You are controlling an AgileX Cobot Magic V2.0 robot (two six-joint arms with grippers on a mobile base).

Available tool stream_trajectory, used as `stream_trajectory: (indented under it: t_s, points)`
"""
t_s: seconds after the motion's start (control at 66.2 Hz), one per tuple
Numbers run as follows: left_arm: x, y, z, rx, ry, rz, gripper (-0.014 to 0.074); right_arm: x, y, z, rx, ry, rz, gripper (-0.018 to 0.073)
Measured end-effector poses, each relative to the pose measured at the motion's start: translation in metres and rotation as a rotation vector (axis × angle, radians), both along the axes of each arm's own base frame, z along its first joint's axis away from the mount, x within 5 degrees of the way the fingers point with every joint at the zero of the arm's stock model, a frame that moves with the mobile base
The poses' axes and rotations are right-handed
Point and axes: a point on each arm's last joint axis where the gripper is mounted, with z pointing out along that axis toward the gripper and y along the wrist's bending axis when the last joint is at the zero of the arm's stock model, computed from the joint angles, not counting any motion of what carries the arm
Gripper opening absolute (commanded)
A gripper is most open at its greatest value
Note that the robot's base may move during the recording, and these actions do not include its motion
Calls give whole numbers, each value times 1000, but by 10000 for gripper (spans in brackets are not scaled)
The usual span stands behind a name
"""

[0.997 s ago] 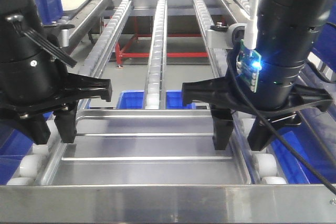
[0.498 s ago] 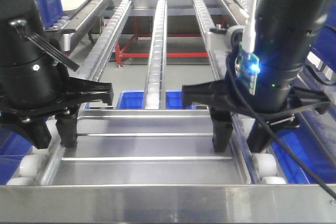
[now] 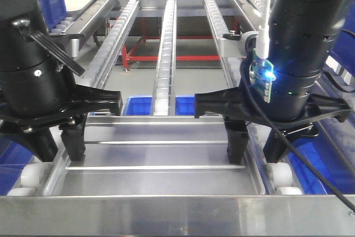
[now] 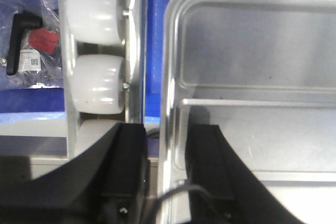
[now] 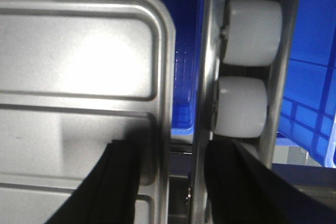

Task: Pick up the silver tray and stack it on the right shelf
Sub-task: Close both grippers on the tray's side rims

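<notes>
The silver tray (image 3: 161,181) lies flat on the roller rails at the front. My left gripper (image 3: 60,154) is open and straddles the tray's left rim, one finger inside the tray and one outside; the left wrist view (image 4: 167,129) shows gaps on both sides of the rim. My right gripper (image 3: 257,156) is open and straddles the right rim. In the right wrist view (image 5: 178,148) its inner finger is inside the tray, clear of the wall, and its outer finger is over the roller rail. The tray (image 4: 252,51) (image 5: 68,51) is empty.
White rollers (image 4: 97,82) (image 5: 244,106) flank the tray on both sides. Blue bins (image 3: 138,105) sit below the rails. Three roller rails (image 3: 166,37) run away from me. A metal bar (image 3: 177,215) crosses the front edge. A plastic bag with a black handle (image 4: 26,35) lies at the left.
Both grippers have come down a little over the tray's side rims. The tray has not moved.
</notes>
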Motion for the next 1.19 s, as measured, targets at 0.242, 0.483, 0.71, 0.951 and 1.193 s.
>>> stream_trajectory:
  t_s: [0.242,0.483,0.71,0.951,1.193]
  points:
    - [0,0,0,0,1,-2,130,0,0,0,0,0,0,415]
    - [0,0,0,-2,5,0,129,2,1,0,9,-14,4,414]
    - [-1,0,0,3,13,3,129,2,1,-2,7,-12,5,414]
    - [-1,1,0,5,14,3,129,3,2,-2,13,-20,7,414]
    - [-1,1,0,5,14,3,129,3,2,-2,14,-21,7,414]
